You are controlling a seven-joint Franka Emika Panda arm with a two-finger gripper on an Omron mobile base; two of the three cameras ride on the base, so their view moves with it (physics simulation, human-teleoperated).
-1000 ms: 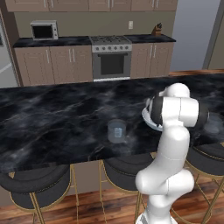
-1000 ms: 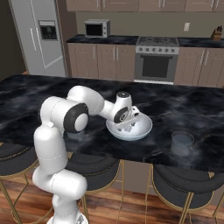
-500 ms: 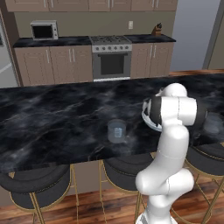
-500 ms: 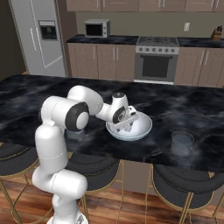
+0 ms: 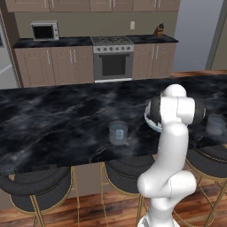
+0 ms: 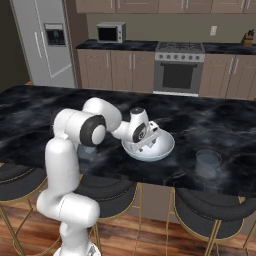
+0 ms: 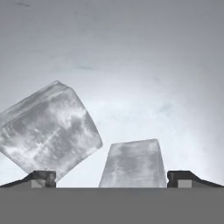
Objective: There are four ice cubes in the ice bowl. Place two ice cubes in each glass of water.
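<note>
In the hand view my gripper (image 7: pixel 111 178) is open low inside the ice bowl (image 7: pixel 131 52), whose pale inside lies all around. One ice cube (image 7: pixel 131 164) stands between the fingertips (image 7: pixel 40 178), close to the right one. A second, tilted ice cube (image 7: pixel 50 129) lies to the left. From the right base view the gripper (image 6: pixel 150 140) reaches down into the white ice bowl (image 6: pixel 162 150). One glass of water (image 6: pixel 208 163) stands right of the bowl, and the other glass (image 5: pixel 118 132) stands left of it. In the left base view the bowl's rim (image 5: pixel 149 120) peeks out from behind my arm.
The bowl and glasses stand on a black marble island counter (image 6: pixel 210 125) near its front edge. Round stools (image 5: pixel 40 188) line up under that edge. Cabinets, an oven (image 5: pixel 113 64) and a microwave (image 5: pixel 44 31) stand along the far wall.
The hand has sunk a little deeper into the ice bowl. Bowl and glasses have stayed where they were.
</note>
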